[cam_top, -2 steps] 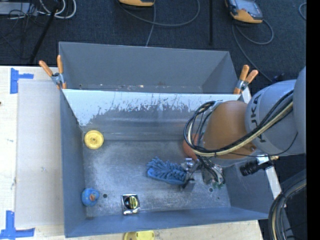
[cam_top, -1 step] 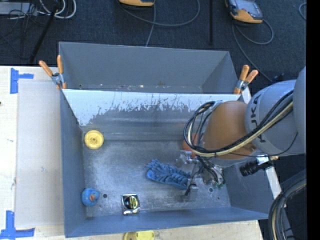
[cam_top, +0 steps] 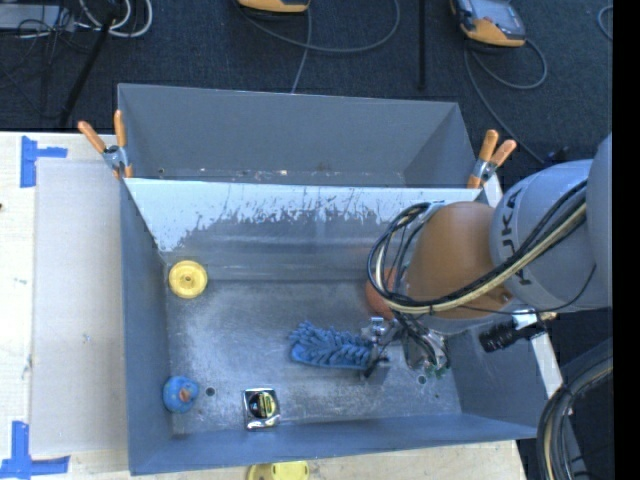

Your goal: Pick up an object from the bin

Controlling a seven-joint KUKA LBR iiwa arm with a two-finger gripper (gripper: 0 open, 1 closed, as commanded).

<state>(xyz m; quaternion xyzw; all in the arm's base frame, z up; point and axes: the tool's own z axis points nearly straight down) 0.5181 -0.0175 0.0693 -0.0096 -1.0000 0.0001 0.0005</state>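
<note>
In the camera view, a blue knobbly soft thing (cam_top: pixel 322 347) of ragged, long shape lies on the floor of the grey metal bin (cam_top: pixel 290 168). Its right end is touching or just beside the gripper (cam_top: pixel 398 360); the rest of it stretches away to the gripper's left. Nothing else lies close by. A small silver and yellow tape-measure-like case (cam_top: pixel 261 406) sits well to the gripper's left and somewhat nearer the front wall. A blue round knob with an orange spot (cam_top: pixel 180 394) lies farther left, near the front left corner. A flat yellow round disc (cam_top: pixel 187 279) rests well apart to the left and toward the back. The floor between these things is bare and speckled.

The arm (cam_top: pixel 545 238) comes in over the bin's right wall. Its orange wrist cover (cam_top: pixel 445 258), looped with black cables, is bent down toward the floor, and the gripper is low at the right of the bin. Whether the gripper is open or closed cannot be told, nor whether it has hold of the blue thing.
</note>
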